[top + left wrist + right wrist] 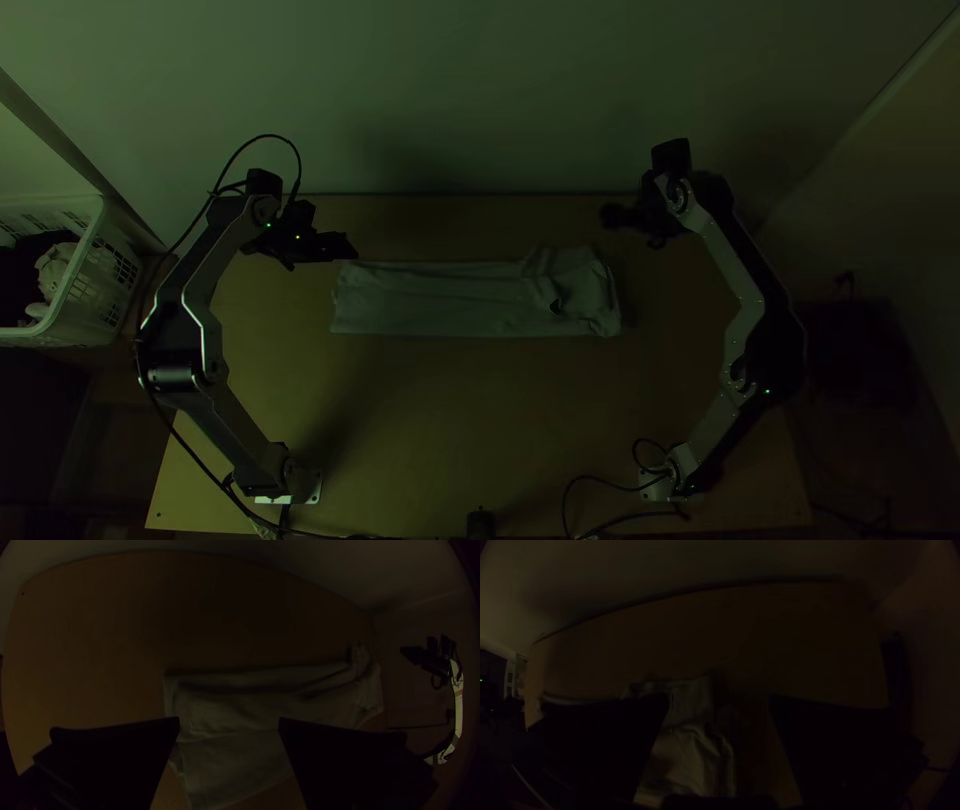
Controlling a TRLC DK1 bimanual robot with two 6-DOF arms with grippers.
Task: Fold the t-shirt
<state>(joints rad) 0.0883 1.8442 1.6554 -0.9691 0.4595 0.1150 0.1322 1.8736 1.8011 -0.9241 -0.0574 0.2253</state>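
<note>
t-shirt (pixel 440 300) in a folded strip, right end rumpled; long axis parallels the table's (pixel 420 440) far edge; left gripper (pixel 325 254), right gripper (pixel 634 229) released

The place looks like a small robot workspace, perhaps a lab corner or a spare room at home; the pictures do not settle which. Its signs are a left arm (pixel 213 345) and a right arm (pixel 742 320) standing on base plates near the near corners of a plain wooden worktop (pixel 450 430), with dark cables (pixel 268 136) looping about them. A bare, pale wall (pixel 480 100) rises at the worktop's far edge, and past its left edge a white slatted basket (pixel 108 272) holding cloth (pixel 57 268) adds a household, laundry-like touch in the dim light.
</note>
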